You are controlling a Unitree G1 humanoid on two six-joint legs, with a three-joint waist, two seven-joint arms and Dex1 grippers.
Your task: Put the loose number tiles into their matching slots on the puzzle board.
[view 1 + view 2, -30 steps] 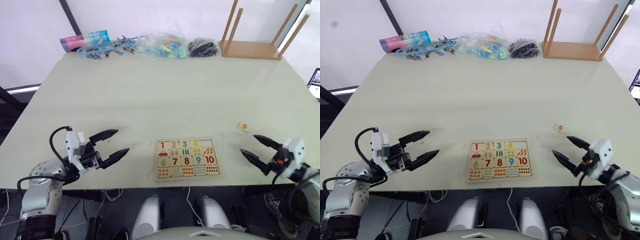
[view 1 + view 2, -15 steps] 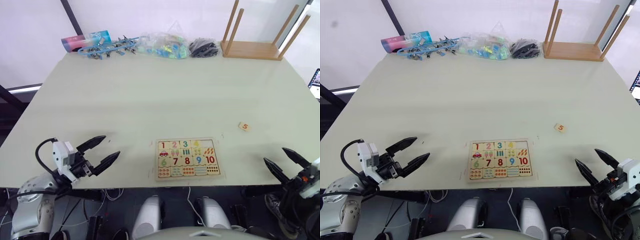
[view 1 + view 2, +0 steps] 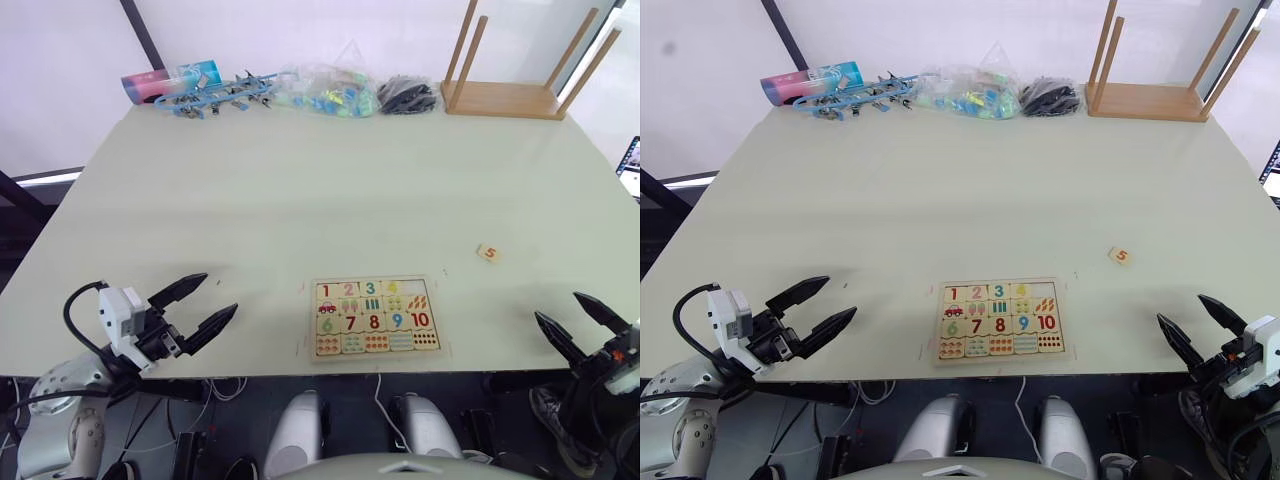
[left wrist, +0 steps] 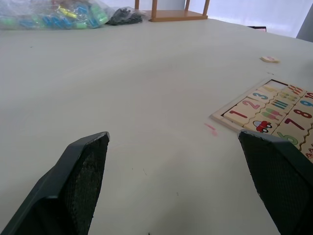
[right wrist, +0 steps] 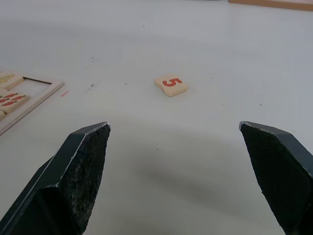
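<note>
1. The puzzle board (image 3: 375, 318) lies flat near the near edge of the desk (image 3: 330, 190), about midway between the two claws.
2. Its top row reads 1, 2, 3, 4, and the slot (image 3: 416, 287) at the right end of that row is bare wood.
3. The loose tile with the orange 5 (image 3: 488, 253) lies face up on the desk, to the right of the board and a little farther away, apart from it.
4. The left claw (image 3: 198, 306) hovers over the near left edge of the desk, its two black fingers spread wide and holding nothing.
5. The right claw (image 3: 578, 325) sits at the near right edge, nearer than the 5 tile and well apart from it, fingers spread and empty.
6. Along the far edge lie a pink-and-blue tube (image 3: 168, 80), blue tools (image 3: 215, 96), a clear bag of coloured pieces (image 3: 325, 92), a black bundle (image 3: 407, 95) and a wooden stool on its top (image 3: 510, 70).
</note>
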